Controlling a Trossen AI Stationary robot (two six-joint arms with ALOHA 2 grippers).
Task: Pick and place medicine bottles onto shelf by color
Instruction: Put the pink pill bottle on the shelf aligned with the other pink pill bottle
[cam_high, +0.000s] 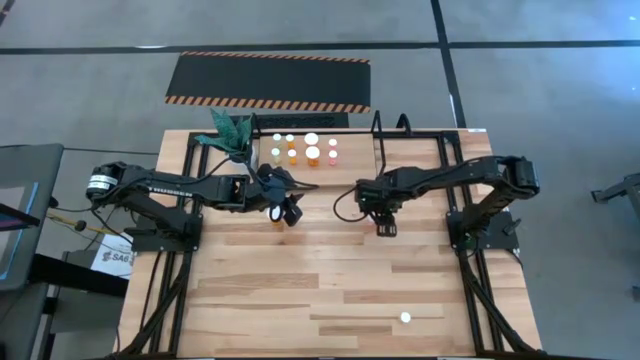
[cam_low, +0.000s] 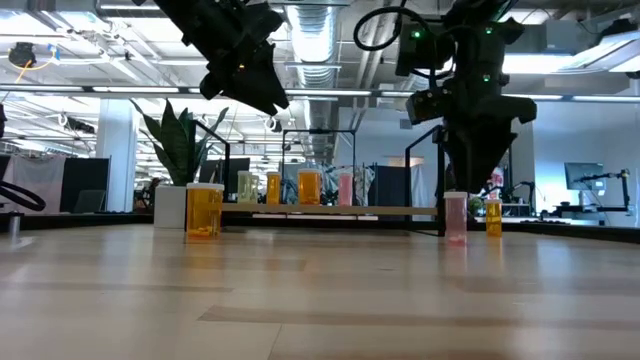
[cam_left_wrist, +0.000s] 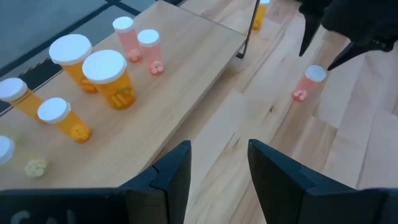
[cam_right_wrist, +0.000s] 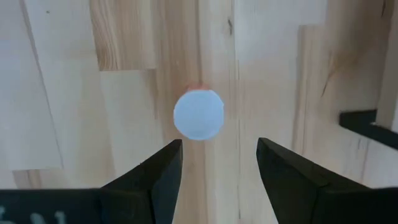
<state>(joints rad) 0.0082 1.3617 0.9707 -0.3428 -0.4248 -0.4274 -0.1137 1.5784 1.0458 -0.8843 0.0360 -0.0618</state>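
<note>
The right gripper (cam_right_wrist: 217, 165) hangs with fingers spread, empty, straight above a small pink bottle (cam_right_wrist: 198, 114) standing on the table (cam_high: 300, 300) near the shelf's (cam_high: 350, 160) right end. The left gripper (cam_left_wrist: 217, 168), fingers apart, holds nothing beside an orange bottle (cam_low: 204, 209). Sorted bottles stand farther back on the shelf.

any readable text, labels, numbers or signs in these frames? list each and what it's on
"SAG": partial black print on a white sheet under the left arm's base in the high view; the rest is cut off.
Medicine bottles: no legible label in any view.
Left wrist view, bottom edge: faint pale marks on the arm's own housing, too blurred to read.
Striped mat: hazard stripes only, no words.
</note>
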